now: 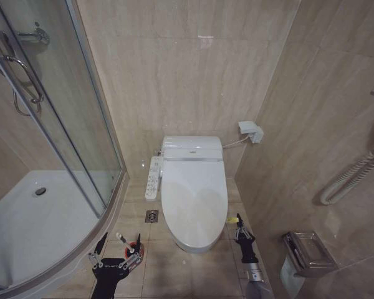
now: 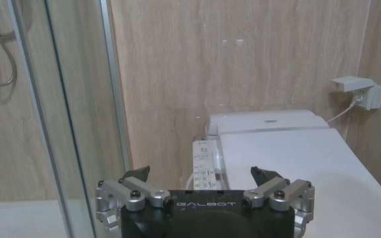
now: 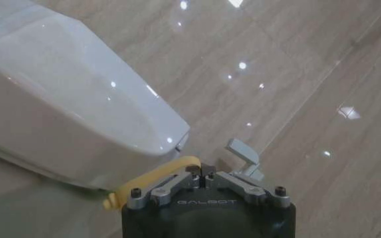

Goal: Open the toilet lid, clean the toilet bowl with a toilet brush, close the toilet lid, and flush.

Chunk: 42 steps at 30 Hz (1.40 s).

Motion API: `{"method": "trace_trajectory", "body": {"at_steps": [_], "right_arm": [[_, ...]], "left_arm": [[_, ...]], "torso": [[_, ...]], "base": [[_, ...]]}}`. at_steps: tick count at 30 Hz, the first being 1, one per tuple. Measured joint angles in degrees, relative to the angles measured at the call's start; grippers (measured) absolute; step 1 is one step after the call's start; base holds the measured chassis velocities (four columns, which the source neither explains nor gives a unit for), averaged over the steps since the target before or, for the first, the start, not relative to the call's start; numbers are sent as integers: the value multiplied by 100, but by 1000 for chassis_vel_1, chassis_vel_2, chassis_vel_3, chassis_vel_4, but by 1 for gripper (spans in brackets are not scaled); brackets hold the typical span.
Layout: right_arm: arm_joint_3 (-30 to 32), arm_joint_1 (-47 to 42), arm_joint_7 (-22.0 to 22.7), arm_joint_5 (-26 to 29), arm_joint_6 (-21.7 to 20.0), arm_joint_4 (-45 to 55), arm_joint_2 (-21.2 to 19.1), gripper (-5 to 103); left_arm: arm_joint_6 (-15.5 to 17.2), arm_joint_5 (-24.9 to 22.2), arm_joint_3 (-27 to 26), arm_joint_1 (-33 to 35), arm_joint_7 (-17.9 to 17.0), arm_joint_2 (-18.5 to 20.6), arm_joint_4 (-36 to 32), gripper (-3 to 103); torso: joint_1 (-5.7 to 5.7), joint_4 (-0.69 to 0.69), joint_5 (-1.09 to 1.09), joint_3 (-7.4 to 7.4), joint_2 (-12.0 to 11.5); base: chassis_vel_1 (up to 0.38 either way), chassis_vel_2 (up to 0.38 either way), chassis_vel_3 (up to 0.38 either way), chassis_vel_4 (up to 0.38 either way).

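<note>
Nothing done yet: toilet lid (image 1: pixel 194 198) lies shut over the bowl, centre floor by the back wall. Shower glass (image 1: pixel 62 112) crowds the left side. Toilet brush (image 1: pixel 129 244) stands in its red cup beside the left gripper (image 1: pixel 115 252), spread wide, empty. Right gripper (image 1: pixel 242 233) closed, empty, beside the toilet.

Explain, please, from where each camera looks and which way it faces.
Head view: high, facing forward and down at the closed toilet lid; left tool and right tool low in the picture.
Left wrist view: behind the open left tool, facing the back wall and shower glass.
Right wrist view: behind the shut right tool, facing the walls beyond the toilet.
Shared: all three show the toilet.
</note>
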Motion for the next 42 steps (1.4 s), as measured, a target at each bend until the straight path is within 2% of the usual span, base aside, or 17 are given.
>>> {"method": "trace_trajectory", "body": {"at_steps": [12, 18, 23, 34, 42], "right_arm": [[57, -22, -483, 565, 0, 494, -134, 1], [114, -87, -1138, 1171, 0, 1111, -177, 1], [150, -128, -1389, 1502, 0, 1669, -221, 1], [203, -378, -1471, 1760, 0, 2721, -328, 1], [251, -378, -1631, 2032, -1, 3090, -345, 1]], "left_arm": [[0, 0, 0, 0, 0, 0, 0, 99], [0, 0, 0, 0, 0, 0, 0, 99], [0, 0, 0, 0, 0, 0, 0, 99], [0, 0, 0, 0, 0, 0, 0, 99], [0, 0, 0, 0, 0, 0, 0, 99]], "torso": [[0, 0, 0, 0, 0], [0, 0, 1, 1, 0], [0, -1, -2, 0, 0], [0, -1, -1, 0, 0], [0, -1, -1, 0, 0]], "base": [[0, 0, 0, 0], [0, 0, 0, 0], [0, 0, 0, 0], [0, 0, 0, 0], [0, 0, 0, 0]]}}
